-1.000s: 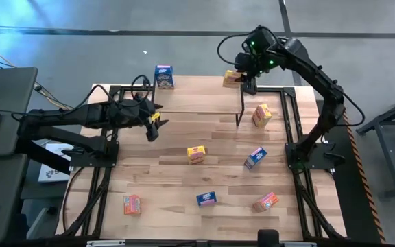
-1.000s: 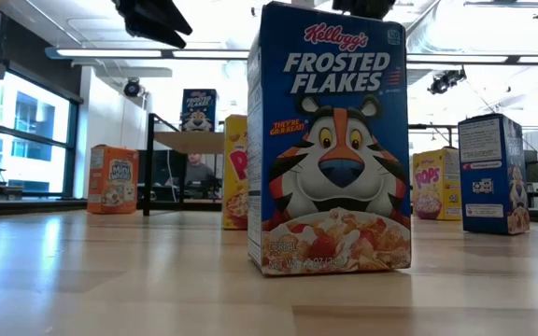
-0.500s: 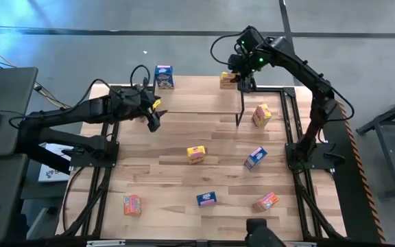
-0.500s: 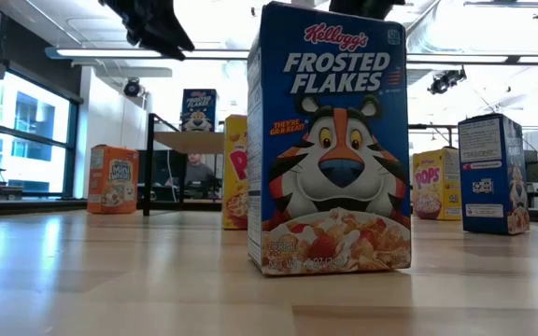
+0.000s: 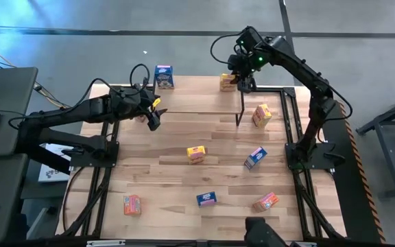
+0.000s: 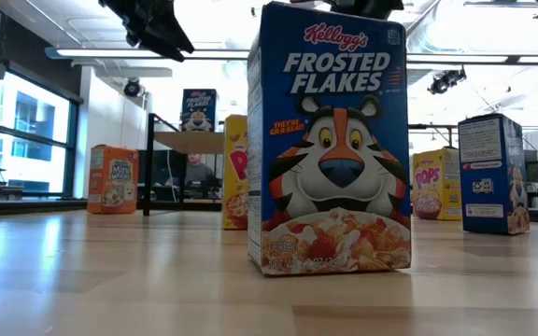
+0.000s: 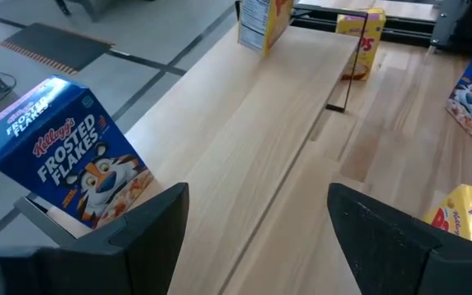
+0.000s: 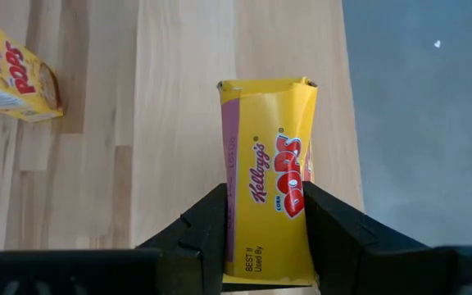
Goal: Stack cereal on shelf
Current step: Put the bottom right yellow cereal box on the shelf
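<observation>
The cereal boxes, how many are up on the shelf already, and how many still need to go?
One blue box stands on the shelf at its left end. The right gripper is shut on a yellow box at the shelf's right end. The left gripper is open and empty. At least six boxes wait on the table.

yellow cereal box upright at shelf end, blue box opposite

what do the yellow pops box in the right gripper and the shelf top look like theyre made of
Pops box: thin printed cardboard, slightly glossy; its folded top flaps show. Shelf top: light wood, likely laminated strips, matte; grain and plank seams are visible. Its legs look like thin black metal.
</observation>
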